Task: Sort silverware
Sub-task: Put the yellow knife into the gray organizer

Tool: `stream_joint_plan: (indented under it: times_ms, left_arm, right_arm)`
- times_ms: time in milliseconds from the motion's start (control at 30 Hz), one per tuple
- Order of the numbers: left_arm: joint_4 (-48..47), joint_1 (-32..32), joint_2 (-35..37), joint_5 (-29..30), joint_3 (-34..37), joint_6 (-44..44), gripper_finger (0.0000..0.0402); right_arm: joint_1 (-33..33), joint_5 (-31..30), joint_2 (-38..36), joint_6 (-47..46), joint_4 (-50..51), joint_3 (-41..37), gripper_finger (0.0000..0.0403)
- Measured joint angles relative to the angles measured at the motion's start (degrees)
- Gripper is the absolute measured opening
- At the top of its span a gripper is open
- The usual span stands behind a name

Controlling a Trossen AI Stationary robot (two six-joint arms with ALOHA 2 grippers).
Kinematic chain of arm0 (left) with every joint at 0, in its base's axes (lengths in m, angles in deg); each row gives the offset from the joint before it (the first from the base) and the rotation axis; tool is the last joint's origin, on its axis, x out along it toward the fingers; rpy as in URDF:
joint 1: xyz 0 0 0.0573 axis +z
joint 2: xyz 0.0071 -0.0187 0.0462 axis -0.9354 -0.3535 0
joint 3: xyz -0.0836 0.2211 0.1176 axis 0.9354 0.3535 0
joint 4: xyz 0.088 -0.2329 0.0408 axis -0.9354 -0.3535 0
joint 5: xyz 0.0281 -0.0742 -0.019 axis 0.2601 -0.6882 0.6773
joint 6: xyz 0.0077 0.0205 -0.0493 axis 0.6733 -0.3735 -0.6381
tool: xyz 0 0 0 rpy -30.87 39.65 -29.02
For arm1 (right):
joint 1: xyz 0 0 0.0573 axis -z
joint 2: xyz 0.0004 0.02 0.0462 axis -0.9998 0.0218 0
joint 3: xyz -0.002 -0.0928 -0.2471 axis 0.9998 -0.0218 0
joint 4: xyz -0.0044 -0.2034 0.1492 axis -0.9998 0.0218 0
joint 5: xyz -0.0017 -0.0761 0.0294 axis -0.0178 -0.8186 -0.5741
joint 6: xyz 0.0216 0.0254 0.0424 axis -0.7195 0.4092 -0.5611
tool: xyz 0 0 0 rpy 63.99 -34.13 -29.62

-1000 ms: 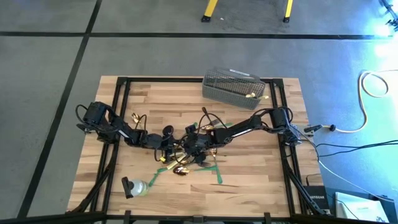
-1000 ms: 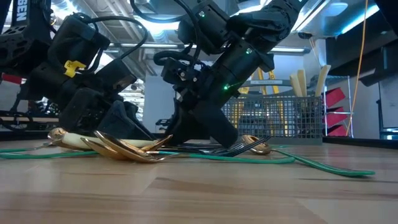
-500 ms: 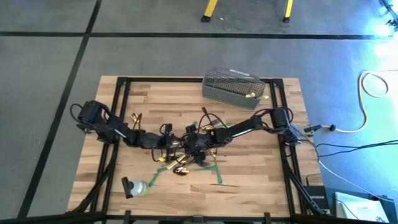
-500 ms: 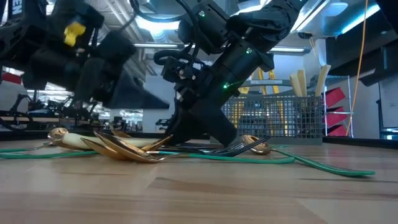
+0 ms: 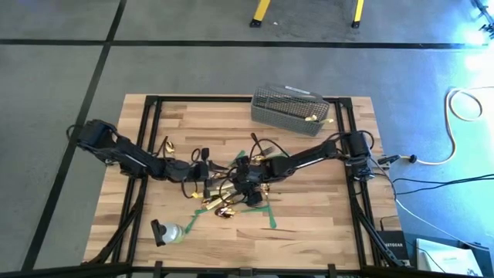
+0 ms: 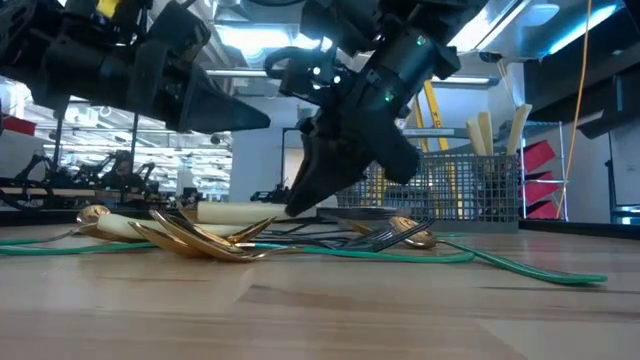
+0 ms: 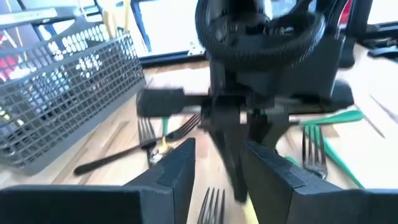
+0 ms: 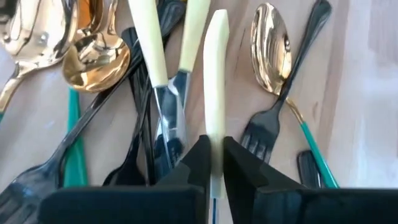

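left arm pulled back, right claw (image 8: pixel 213 163) lifted, clenched on cream-handled knife (image 8: pixel 215 81), left claw (image 7: pixel 217 168) partly open, empty

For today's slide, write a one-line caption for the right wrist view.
Right hand shut on a cream-handled knife above the pile of gold spoons and dark forks.

My two arms are dark, almost black, with round joints and thin black cables looping along them. My left arm (image 5: pixel 127 157) carries a yellow tag at about 11 o'clock in the low view. My right arm (image 5: pixel 309 154) shows small green lights. My fingers (image 8: pixel 202 165) are flat, matte black wedges.
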State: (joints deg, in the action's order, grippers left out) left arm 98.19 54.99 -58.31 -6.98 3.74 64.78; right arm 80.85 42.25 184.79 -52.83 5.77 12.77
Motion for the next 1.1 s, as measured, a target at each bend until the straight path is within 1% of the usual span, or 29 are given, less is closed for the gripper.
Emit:
stream_joint_plan:
  times_ms: [67, 233, 333, 400, 500, 567, 700, 800, 900, 967, 1100]
  left_arm:
    - [-1.64, -0.14, 0.40, 0.76, 0.03, -0.58, 0.0115]
    - [-3.46, -0.81, 0.40, 1.42, 0.04, -1.85, 0.0115]
    - [-4.28, -0.98, 0.40, 1.90, 0.04, -2.33, 0.0115]
    - [-4.85, -0.98, 0.40, 1.94, 0.02, -2.36, 0.0115]
    - [-6.94, -0.98, 0.40, 1.34, 0.02, -1.79, 0.0115]
    - [-8.88, -0.98, 0.40, -0.31, -0.09, -1.38, 0.0115]
    - [-18.14, -0.64, 0.21, -1.73, -2.27, -3.37, 0.0115]
    - [-23.97, -0.59, -0.15, -0.17, -4.36, -3.83, 0.0115]
    - [-24.38, -0.54, -0.15, 0.60, -4.96, -1.98, 0.0116]
    - [-24.72, -0.05, -0.15, 0.79, -4.96, -2.73, 0.0118]
    - [-24.69, 0.80, -0.15, 0.92, -4.94, -10.85, 0.0142]
  right_arm:
    - [0.02, 0.00, -1.41, 0.86, 2.71, 0.01, 0.0002]
    - [0.95, 1.23, -6.96, 1.36, 13.18, 0.07, 0.0002]
    - [1.29, 2.14, -10.73, 1.16, 14.63, 0.12, 0.0002]
    - [1.22, 2.48, -11.79, 0.85, 14.02, 0.20, 0.0002]
    - [1.13, 2.69, -11.76, 0.18, 13.53, 0.20, 0.0001]
    - [1.14, 2.71, -11.08, 0.00, 13.39, 0.20, 0.0001]
    - [1.20, 2.69, -9.16, -0.16, 12.91, -0.53, 0.0001]
    - [1.18, 2.69, -8.20, -0.20, 11.63, -0.61, 0.0000]
    - [1.18, 4.00, -7.24, -0.37, 11.76, -0.67, 0.0000]
    - [1.18, 4.96, -7.01, -0.62, 11.62, -0.70, 0.0000]
    - [1.18, 5.20, -7.01, -1.50, 11.65, -0.70, 0.0000]
